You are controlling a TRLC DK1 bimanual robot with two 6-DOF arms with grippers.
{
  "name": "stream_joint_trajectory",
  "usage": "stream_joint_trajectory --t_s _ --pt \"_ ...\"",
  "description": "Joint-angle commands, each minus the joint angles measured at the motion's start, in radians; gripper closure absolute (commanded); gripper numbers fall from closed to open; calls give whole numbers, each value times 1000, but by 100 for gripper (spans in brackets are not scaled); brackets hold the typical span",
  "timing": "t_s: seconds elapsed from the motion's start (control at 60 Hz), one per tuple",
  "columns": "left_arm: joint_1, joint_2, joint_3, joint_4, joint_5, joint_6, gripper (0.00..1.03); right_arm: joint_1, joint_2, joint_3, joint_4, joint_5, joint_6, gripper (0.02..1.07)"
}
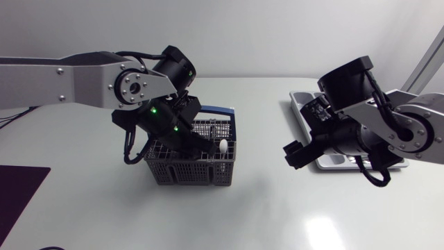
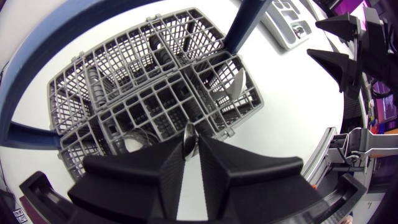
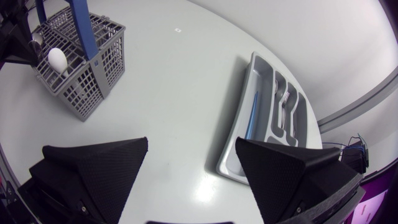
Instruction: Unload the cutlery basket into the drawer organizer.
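The grey wire cutlery basket [image 1: 182, 171] with a blue handle [image 1: 216, 109] stands left of centre. My left gripper [image 1: 202, 145] reaches down into it. In the left wrist view the left gripper [image 2: 191, 142] is shut on the tip of a thin metal cutlery piece [image 2: 189, 132] that stands in a basket cell [image 2: 161, 106]. A white spoon end [image 1: 223, 147] pokes out of the basket's right side. My right gripper [image 1: 293, 153] hangs open and holds nothing, between the basket and the grey drawer organizer [image 1: 302, 104]. The organizer [image 3: 231, 152] holds a blue utensil [image 3: 251, 116] and metal forks [image 3: 286, 107].
My right arm covers much of the organizer in the head view. A dark mat [image 1: 17, 194] lies at the table's near left corner. Bare white tabletop [image 1: 257, 208] stretches between the basket and the organizer.
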Motion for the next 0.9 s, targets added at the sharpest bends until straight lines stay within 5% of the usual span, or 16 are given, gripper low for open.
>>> stream_joint_trajectory --t_s 0.0,0.217,0.483,0.883 --pt "-9 -2 -31 6 -6 -16 99 10 -1 -27 3 11 30 6" --pt "-9 -35 -35 6 -1 -20 99 10 -13 -33 0 11 28 6" --pt "23 -125 -26 6 104 -20 99 11 -32 -37 -6 13 25 6" --pt "39 -326 1 -44 107 -31 99 24 -85 -23 -26 17 17 6"
